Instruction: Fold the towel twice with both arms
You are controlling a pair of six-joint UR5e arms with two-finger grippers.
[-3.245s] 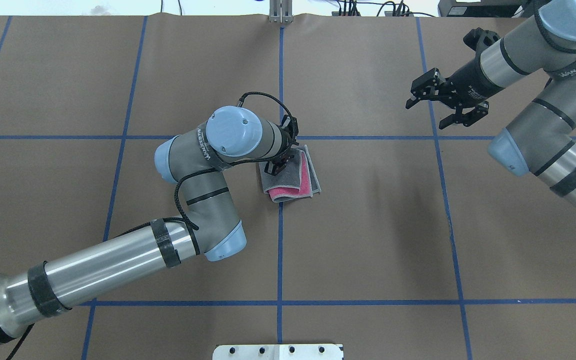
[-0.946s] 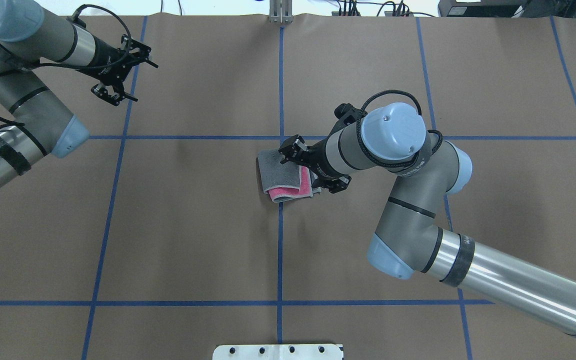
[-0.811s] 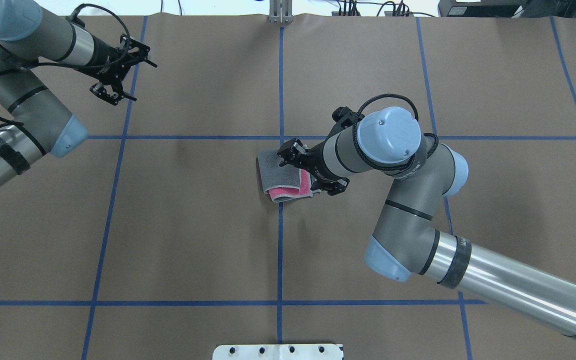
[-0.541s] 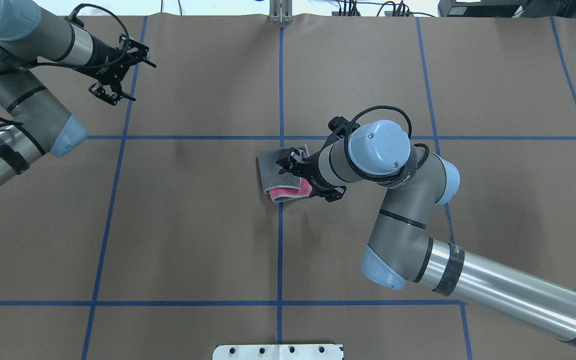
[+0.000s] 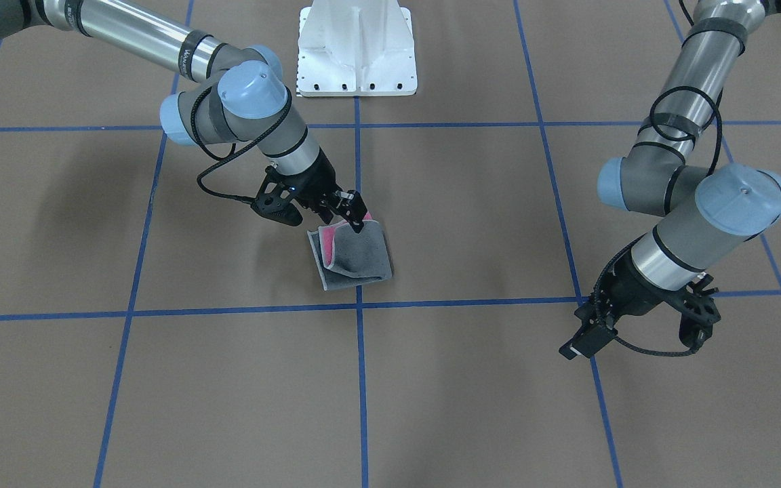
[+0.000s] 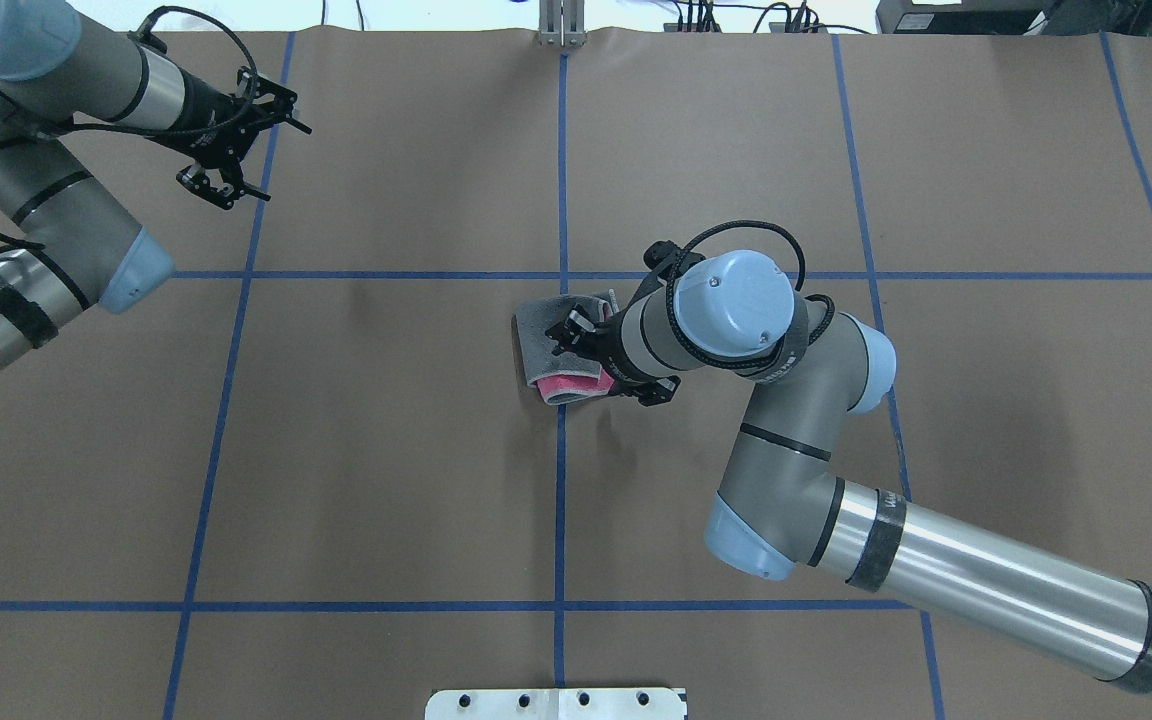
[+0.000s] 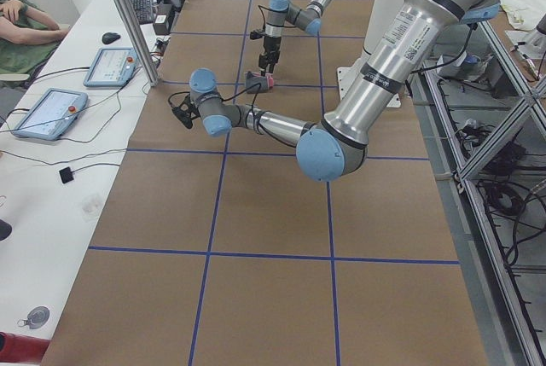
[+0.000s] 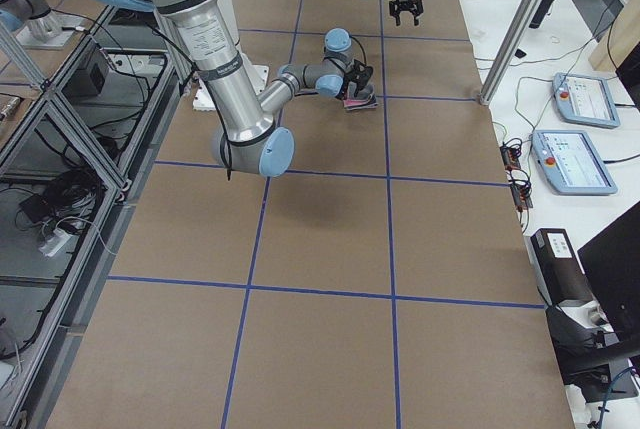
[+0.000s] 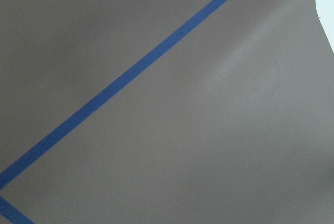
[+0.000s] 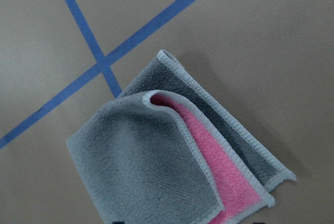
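Observation:
The towel (image 6: 548,345) lies folded at the table's middle, dark grey on top with a pink strip (image 5: 326,247) at its edge. The right wrist view shows its layers (image 10: 156,172) close below the camera. My right gripper (image 6: 612,362) is open and low over the towel's right edge. One finger (image 5: 355,220) is at the pink corner, the other (image 5: 281,209) is over the grey cloth. My left gripper (image 6: 236,150) is open and empty above the far left of the table, also seen in the front view (image 5: 634,339). The left wrist view shows only bare brown table.
The table is brown paper with a blue tape grid (image 6: 561,500). The white pedestal base (image 5: 356,47) stands at the robot's edge. A metal post (image 6: 561,25) stands at the far edge. A side desk with tablets (image 7: 111,66) and a seated person (image 7: 21,25) lies beyond.
The left arm has let go of the towel and drawn back to the far left. The right arm has come in and keeps sliding lower over the towel's right edge, jaws open.

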